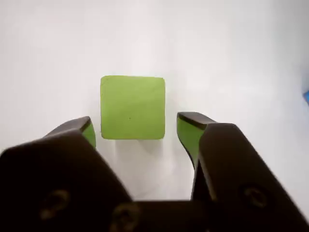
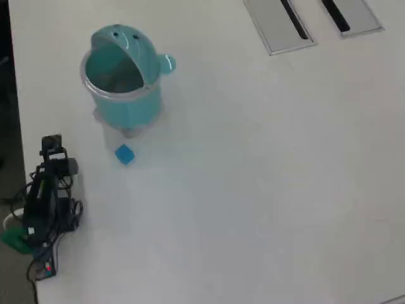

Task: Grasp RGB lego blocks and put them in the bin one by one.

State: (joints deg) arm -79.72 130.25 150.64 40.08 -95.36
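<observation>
The claw (image 1: 136, 128) stood released over the white table (image 1: 231, 58), its two tips on both sides of the green block (image 1: 132, 107) without touching it. To grip well, it should descend straight, centred, then close. The bin (image 2: 123, 79) waited open beside the blue block (image 2: 124, 154).
</observation>
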